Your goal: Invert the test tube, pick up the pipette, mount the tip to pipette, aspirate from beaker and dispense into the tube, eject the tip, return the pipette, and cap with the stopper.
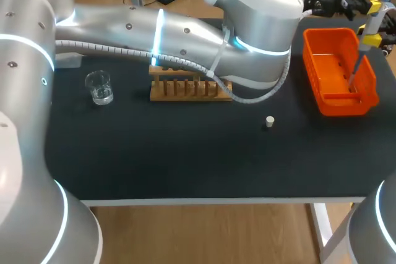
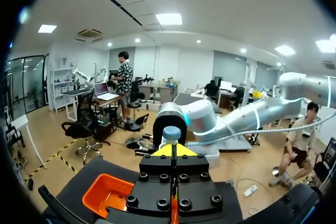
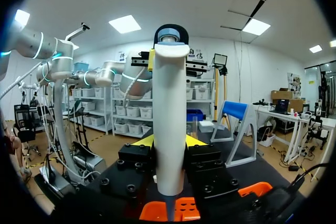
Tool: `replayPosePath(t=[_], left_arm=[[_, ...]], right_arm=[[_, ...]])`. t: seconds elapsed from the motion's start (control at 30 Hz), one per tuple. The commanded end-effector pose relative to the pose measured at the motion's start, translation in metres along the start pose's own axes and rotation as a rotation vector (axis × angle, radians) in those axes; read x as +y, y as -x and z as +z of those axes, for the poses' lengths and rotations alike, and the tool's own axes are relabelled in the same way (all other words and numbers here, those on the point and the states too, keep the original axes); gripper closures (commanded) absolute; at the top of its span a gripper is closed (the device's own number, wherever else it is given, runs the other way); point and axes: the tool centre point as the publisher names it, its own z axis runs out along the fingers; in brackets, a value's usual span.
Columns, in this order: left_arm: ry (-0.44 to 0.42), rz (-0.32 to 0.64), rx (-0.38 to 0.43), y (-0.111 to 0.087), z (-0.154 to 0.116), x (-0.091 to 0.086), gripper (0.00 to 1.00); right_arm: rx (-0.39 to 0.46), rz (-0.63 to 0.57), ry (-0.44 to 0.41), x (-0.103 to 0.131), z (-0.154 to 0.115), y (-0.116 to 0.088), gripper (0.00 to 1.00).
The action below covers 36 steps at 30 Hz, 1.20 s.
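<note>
A laboratory is being indicated: a beaker is being kept at nine o'clock, a tube rack at eleven, a pipette at two.

I am not making out any readable text, label, number or sign on the table or on anything standing on it. The pipette, close to my right wrist camera, is showing only a plain white barrel. Any markings on the beaker are too small to tell.
</note>
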Motion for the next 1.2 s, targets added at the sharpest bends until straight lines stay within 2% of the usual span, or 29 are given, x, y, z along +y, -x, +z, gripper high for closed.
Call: replayPosePath(t=[0.03, 0.87, 1.0, 1.2], left_arm=[[-0.184, -0.003, -0.003, 0.002, 0.009, 0.014, 1.0], [-0.175, -0.026, -0.004, 0.005, 0.011, 0.022, 1.0], [-0.181, -0.013, -0.012, 0.004, 0.008, 0.017, 1.0], [-0.178, 0.018, -0.031, 0.003, -0.001, -0.004, 1.0]], right_arm=[[0.008, -0.001, 0.0, 0.009, 0.0, 0.002, 1.0], [0.008, -0.001, 0.0, 0.009, 0.0, 0.002, 1.0], [0.008, -0.001, 0.0, 0.009, 0.0, 0.002, 1.0], [0.008, -0.001, 0.0, 0.009, 0.0, 0.002, 1.0]])
